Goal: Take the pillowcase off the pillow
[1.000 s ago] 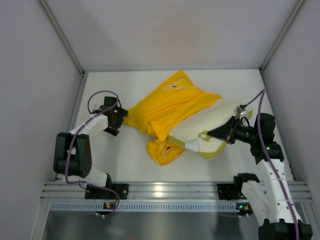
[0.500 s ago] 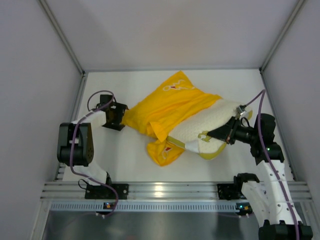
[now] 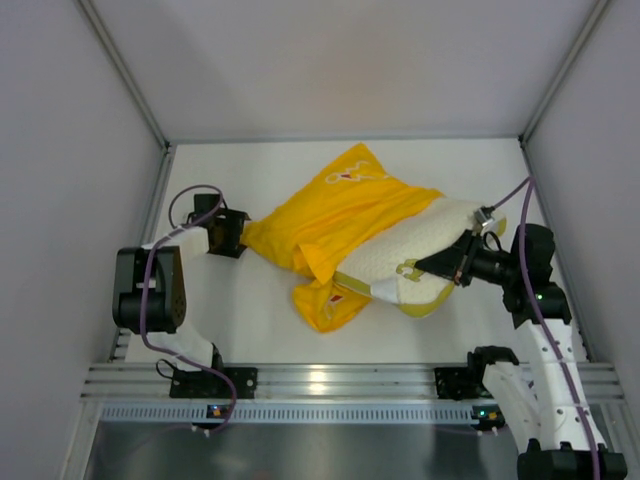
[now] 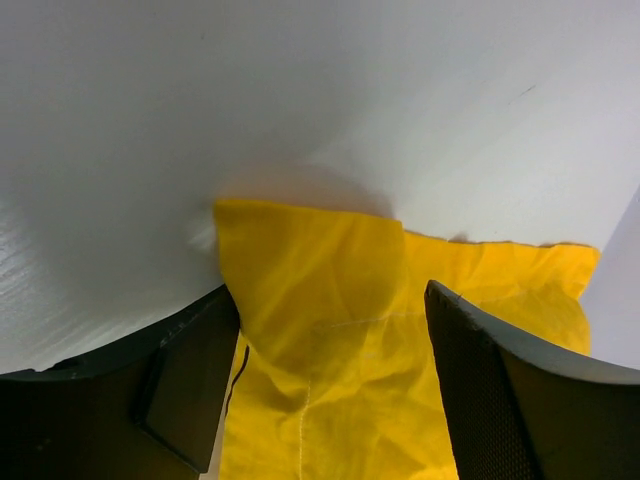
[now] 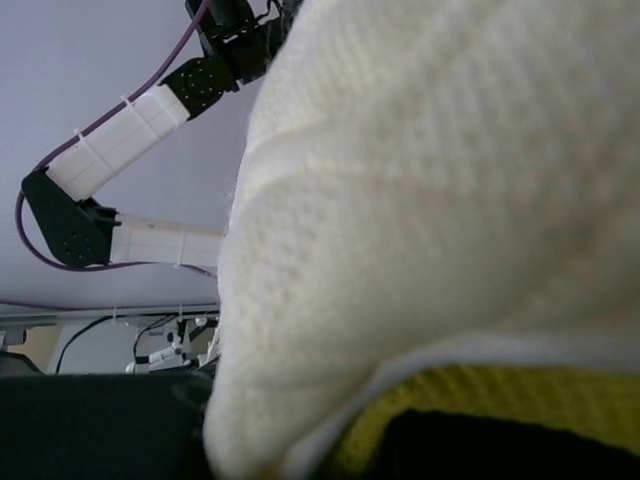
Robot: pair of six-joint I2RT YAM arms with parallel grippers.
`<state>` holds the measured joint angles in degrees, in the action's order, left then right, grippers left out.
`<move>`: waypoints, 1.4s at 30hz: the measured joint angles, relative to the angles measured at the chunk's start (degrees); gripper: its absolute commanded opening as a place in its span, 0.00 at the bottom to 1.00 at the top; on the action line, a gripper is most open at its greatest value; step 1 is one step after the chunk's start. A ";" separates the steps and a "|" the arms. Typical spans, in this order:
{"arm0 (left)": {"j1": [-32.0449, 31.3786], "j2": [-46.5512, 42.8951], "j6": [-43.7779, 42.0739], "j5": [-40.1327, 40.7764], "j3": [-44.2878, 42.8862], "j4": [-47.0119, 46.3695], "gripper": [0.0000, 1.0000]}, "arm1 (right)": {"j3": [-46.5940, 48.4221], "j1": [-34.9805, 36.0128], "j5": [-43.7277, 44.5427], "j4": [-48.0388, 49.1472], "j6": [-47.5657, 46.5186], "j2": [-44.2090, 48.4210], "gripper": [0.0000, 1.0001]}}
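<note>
On the white table (image 3: 250,320), between the two arms, lie one pillowcase (image 3: 330,205) and one pillow (image 3: 425,240), set diagonally from far-left to near-right.

1. Pillowcase: one item, bright yellow. It covers the far-left part of the pillow. Its open end is bunched along the pillow's middle, and one loose fold trails toward the near edge of the table. A faint white outline shows at its far corner.

2. Pillow: one item, cream with a knitted texture. Its near-right end is exposed and sticks out of the pillowcase. A yellow-green trim runs along its near edge.

3. Left gripper (image 3: 238,233): one unit, positioned at the left corner of the pillowcase. In the left wrist view, both fingers (image 4: 190,370) stand spread apart, with the yellow corner lying between them. The cloth is not yet pinched.

4. Right gripper (image 3: 428,268): one unit, at the near edge of the exposed pillow end. Its jaws are pressed together on the pillow edge. In the right wrist view, the cream fabric fills the right two-thirds of the frame, and the left arm (image 5: 130,130) appears behind it.
</note>
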<state>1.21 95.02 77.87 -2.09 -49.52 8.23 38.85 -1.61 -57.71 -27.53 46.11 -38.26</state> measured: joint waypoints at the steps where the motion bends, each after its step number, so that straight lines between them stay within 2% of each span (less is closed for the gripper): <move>1: 0.13 0.00 0.04 0.02 0.17 -0.33 0.73 | 0.28 0.02 -0.11 -0.09 0.15 -0.02 0.00; 4: 0.61 0.26 0.04 0.31 0.46 -0.85 0.61 | 0.68 0.07 -0.55 -0.02 0.31 -0.02 0.00; 5: 0.85 0.55 -0.07 0.46 0.46 -0.98 0.47 | 0.68 0.07 -0.68 -0.04 0.44 -0.02 0.00; 8: 1.31 2.03 -0.13 0.79 0.48 -1.81 0.15 | 0.68 0.07 -0.68 -0.04 0.59 0.00 0.00; 9: 1.42 2.56 -0.42 0.96 0.48 -2.21 0.00 | 0.68 0.07 -0.70 -0.04 0.61 0.02 0.00; 16: 1.68 3.48 -1.53 0.20 1.68 -6.67 0.00 | 1.73 0.09 -0.52 -0.63 1.62 0.24 0.00; 20: 1.97 2.93 -2.60 0.15 2.38 -7.41 0.00 | 7.41 0.26 0.81 -2.56 3.56 0.04 0.00; 27: 7.10 1.25 -4.50 -1.60 4.22 -7.10 0.00 | 33.92 0.61 4.48 -5.07 7.93 -5.18 0.00; 32: 9.88 -0.31 -5.40 -1.62 5.62 -6.49 0.00 | 48.28 0.76 5.20 -5.40 11.04 -10.38 0.00; 38: 13.07 -0.44 -6.12 -3.76 5.81 -5.99 0.00 | 66.71 0.76 5.70 -6.95 15.13 -20.41 0.00; 42: 14.53 -0.44 -6.25 -4.81 5.81 -5.62 0.00 | 82.14 0.74 5.77 -7.74 18.40 -30.40 0.00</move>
<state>15.75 94.59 71.61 -6.90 -43.70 2.61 120.99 -0.86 -51.94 -35.27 64.51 -68.66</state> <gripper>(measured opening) 0.012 0.121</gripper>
